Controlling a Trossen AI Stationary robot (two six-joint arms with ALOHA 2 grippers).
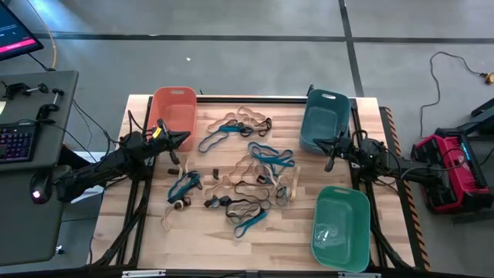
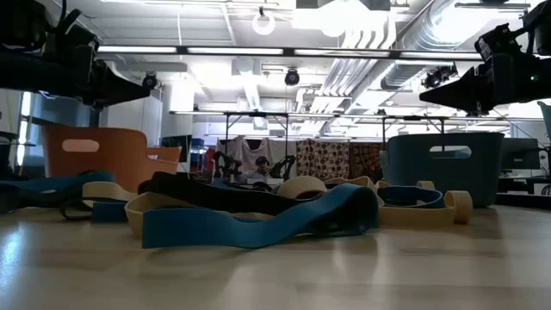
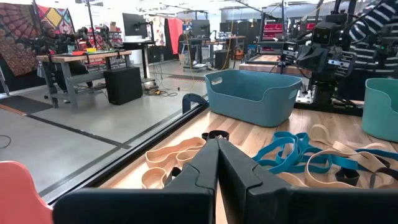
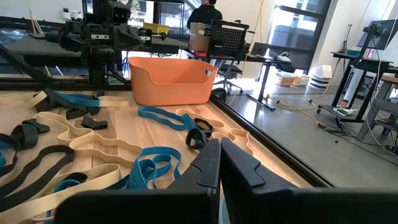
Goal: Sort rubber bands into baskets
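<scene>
Overhead and wrist views of the sorting table (image 1: 154, 255). The left gripper (image 1: 185, 138) hangs above the wood with its two fingers pressed together and nothing between them; the orange-salmon basket (image 1: 173, 109) sits just behind it at the far left corner. The right gripper (image 1: 318, 142) is likewise fully closed and empty (the fingertips meet in the right wrist view), hovering just in front of the dark teal-blue basket (image 1: 325, 120). The lighter green basket (image 1: 340, 227) lies nearer the front edge, on the right gripper's outer side, well apart from its tips. Between the two grippers the rubber bands (image 1: 235, 166) are strewn loose on the tabletop: tan, blue and black loops, many overlapping, none seen inside the orange-salmon or teal-blue basket. One blue band (image 1: 184, 186) lies just in front of the left gripper; a cluster of blue loops (image 1: 270, 157) lies toward the right gripper. In the low view both arms hang clear above the pile.
</scene>
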